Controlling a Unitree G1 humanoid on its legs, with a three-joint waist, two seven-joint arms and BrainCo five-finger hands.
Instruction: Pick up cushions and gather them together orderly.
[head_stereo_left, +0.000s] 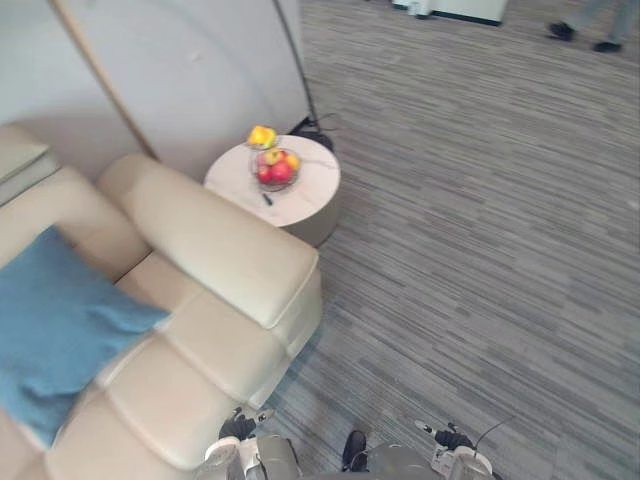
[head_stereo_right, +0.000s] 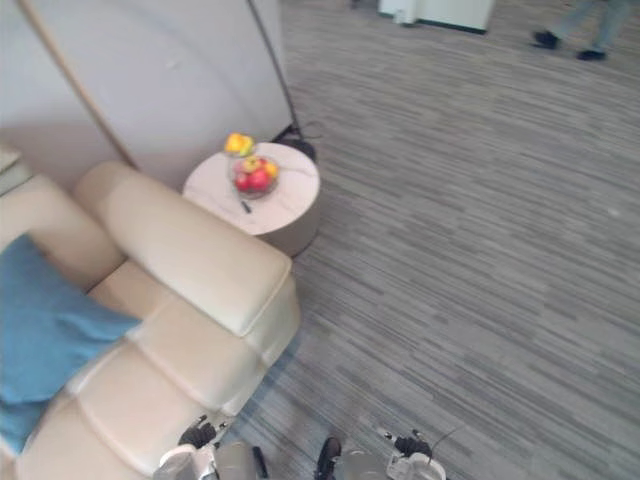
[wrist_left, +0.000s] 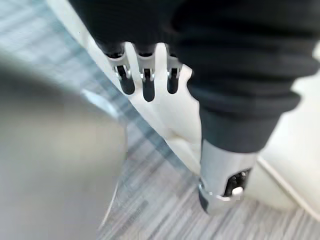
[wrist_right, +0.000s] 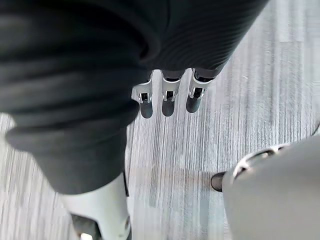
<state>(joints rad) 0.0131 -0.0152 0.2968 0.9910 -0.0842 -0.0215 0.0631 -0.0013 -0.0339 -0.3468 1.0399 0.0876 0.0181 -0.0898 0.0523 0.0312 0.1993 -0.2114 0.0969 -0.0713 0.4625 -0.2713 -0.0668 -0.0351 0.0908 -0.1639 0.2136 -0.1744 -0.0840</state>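
Left hand (wrist_left: 146, 82) hangs beside the cream sofa (head_stereo_left: 215, 250), fingers straight and loose, holding nothing. Right hand (wrist_right: 168, 100) hangs the same way over the carpet (head_stereo_left: 480, 250). Blue cushion (head_stereo_left: 55, 325) lies on the sofa seat, leaning on the backrest. Past the armrest stands a round side table (head_stereo_left: 300, 195) with two fruit bowls (head_stereo_left: 277, 168).

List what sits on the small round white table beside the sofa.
A wire bowl holding red fruit, yellow fruit in a second small bowl behind it, a small dark object in front. Deeper fruit is hidden.
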